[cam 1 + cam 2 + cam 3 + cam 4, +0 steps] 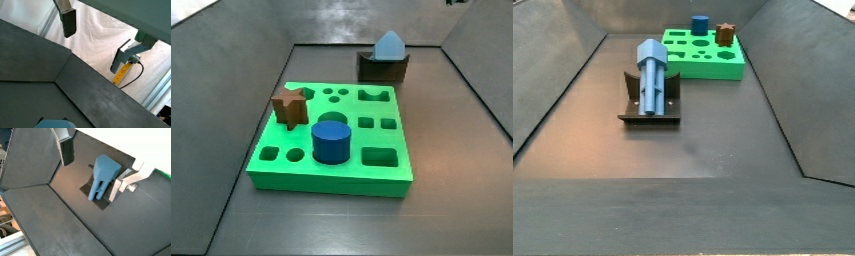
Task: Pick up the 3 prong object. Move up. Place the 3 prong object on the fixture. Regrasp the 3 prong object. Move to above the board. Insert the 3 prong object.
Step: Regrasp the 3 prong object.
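the 3 prong object (652, 66) leans on the fixture (651, 105), prongs down; the board (331, 140) carries a blue cylinder (331, 139) and brown star peg (290, 106). the end effector (97, 160) hangs above, released.

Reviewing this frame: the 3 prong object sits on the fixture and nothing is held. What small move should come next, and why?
Probably lower the gripper toward the 3 prong object to regrasp it. In a wrist view the fingers stand apart with nothing between them, above the piece, which leans on the fixture prongs down. The board already holds the brown peg and blue cylinder, so insertion waits on this grasp.
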Motion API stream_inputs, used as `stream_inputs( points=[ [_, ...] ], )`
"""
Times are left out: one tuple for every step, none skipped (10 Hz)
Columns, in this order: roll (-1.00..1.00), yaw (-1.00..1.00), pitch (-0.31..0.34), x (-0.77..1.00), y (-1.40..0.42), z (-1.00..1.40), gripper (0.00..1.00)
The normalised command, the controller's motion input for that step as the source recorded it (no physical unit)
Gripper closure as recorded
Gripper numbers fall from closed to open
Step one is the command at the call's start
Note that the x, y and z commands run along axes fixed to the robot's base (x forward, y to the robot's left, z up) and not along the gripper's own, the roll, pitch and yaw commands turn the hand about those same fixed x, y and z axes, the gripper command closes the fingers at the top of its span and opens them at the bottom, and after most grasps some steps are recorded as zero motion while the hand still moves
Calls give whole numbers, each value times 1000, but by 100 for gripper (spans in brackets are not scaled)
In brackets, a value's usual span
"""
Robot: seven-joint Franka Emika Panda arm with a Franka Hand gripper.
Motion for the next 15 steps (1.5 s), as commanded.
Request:
stream_inputs(
  points=[
    [140, 87, 60, 730, -47, -34, 0],
    [140, 87, 61, 730, -47, -34, 0],
    [140, 87, 61, 730, -47, -34, 0],
    [166, 139, 60, 272, 45, -1000, 0],
    [169, 149, 52, 278, 44, -1000, 0],
    [163, 154, 36, 288, 34, -1000, 0],
    [150, 145, 33, 298, 25, -1000, 0],
    [139, 131, 29, 315, 20, -1000, 0],
    [130, 121, 20, 345, 12, -1000, 0],
    [125, 111, 16, 369, 6, -1000, 0],
    [119, 102, 17, 404, -3, -1000, 0],
    [118, 93, 17, 435, -11, -1000, 0],
    [117, 88, 21, 470, -19, -1000, 0],
    [119, 85, 24, 509, -28, -1000, 0],
    [123, 83, 28, 554, -39, -998, 0]
  ],
)
